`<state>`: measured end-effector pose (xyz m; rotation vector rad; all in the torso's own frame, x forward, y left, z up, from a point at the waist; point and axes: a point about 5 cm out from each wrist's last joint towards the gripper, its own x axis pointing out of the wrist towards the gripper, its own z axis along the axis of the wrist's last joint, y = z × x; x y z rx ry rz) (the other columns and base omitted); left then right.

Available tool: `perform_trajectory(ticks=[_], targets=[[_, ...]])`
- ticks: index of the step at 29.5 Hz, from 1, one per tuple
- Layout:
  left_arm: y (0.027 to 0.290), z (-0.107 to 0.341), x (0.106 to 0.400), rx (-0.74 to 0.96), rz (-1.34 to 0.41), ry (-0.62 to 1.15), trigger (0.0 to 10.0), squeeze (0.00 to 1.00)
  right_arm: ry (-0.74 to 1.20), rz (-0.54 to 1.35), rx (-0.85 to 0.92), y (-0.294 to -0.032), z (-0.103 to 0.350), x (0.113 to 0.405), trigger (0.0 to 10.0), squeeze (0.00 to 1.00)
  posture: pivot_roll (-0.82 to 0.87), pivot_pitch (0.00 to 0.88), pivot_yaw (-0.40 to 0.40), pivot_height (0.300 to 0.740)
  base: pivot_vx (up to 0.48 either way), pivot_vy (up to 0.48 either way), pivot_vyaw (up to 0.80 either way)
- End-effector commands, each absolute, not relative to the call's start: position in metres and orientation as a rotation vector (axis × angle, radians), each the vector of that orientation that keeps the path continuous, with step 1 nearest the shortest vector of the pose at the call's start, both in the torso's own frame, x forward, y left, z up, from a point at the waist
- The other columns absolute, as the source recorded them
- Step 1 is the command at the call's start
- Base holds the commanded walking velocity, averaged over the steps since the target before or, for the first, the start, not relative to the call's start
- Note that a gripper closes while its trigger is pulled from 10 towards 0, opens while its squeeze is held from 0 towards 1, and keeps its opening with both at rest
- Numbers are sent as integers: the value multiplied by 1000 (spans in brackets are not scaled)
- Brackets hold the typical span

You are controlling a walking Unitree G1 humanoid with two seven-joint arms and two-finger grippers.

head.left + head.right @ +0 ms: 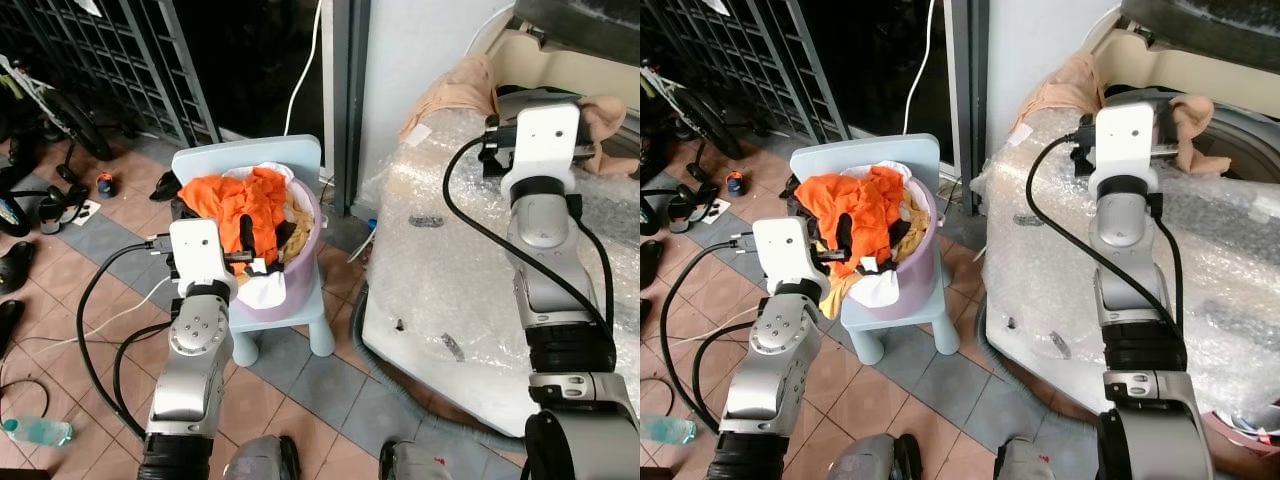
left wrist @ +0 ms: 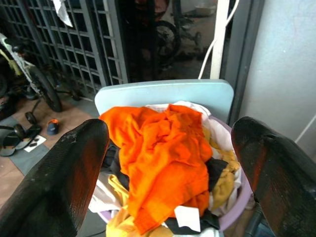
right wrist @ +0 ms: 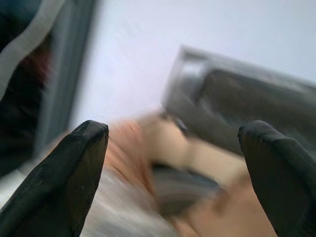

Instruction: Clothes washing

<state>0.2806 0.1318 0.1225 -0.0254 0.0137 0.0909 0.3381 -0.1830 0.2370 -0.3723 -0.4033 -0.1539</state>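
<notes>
left hand (image 2: 170, 163) spread wide, grasping nothing | crumpled orange cotton garment (image 2: 163, 158) just ahead between its fingers, atop lilac plastic laundry basket (image 1: 300, 270) | likely soft, light, limp: pinch a raised fold | right hand (image 3: 173, 173) splayed, empty, near peach cloth (image 1: 450, 95)

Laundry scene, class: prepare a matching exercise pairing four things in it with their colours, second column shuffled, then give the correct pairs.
Things:
1. Top garment in the basket
2. Laundry basket
3. Small chair
4. Cloth on the wrapped washing machine

Colours:
A. Pale blue
B. Peach
C. Orange
D. Lilac

Pairs: 1-C, 2-D, 3-A, 4-B
</notes>
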Motion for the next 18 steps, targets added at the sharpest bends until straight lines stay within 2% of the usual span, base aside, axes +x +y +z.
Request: perform_trajectory(ticks=[1, 2, 3, 4, 5, 10, 18], targets=[[133, 121, 278, -32, 93, 27, 10000, 0, -412, -42, -343, -163, 232, 332, 10000, 984, -31, 94, 99, 740, 0, 398, 0], [133, 120, 278, -35, 92, 29, 10000, 0, -397, -2, -317, -155, 226, 329, 10000, 812, -26, 91, 98, 740, 0, 480, 0], [133, 120, 278, -36, 92, 30, 10000, 0, -380, 27, -306, -150, 220, 327, 10000, 153, -26, 91, 98, 740, 0, 480, 0], [133, 120, 278, -34, 93, 29, 10000, 0, -370, 42, -300, -147, 216, 325, 10000, 153, -22, 88, 96, 740, 0, 480, 0], [134, 120, 278, -31, 94, 27, 10000, 0, -359, 60, -288, -143, 211, 323, 10000, 0, -22, 88, 96, 740, 0, 480, 0], [134, 120, 278, -29, 94, 28, 10000, 0, -336, 93, -274, -136, 206, 320, 10000, 0, -22, 88, 96, 740, 0, 477, 0], [132, 124, 278, -28, 58, -7, 10000, 0, -315, 127, -273, -133, 200, 318, 10000, 0, -18, 80, 89, 740, 0, 0, 0]])
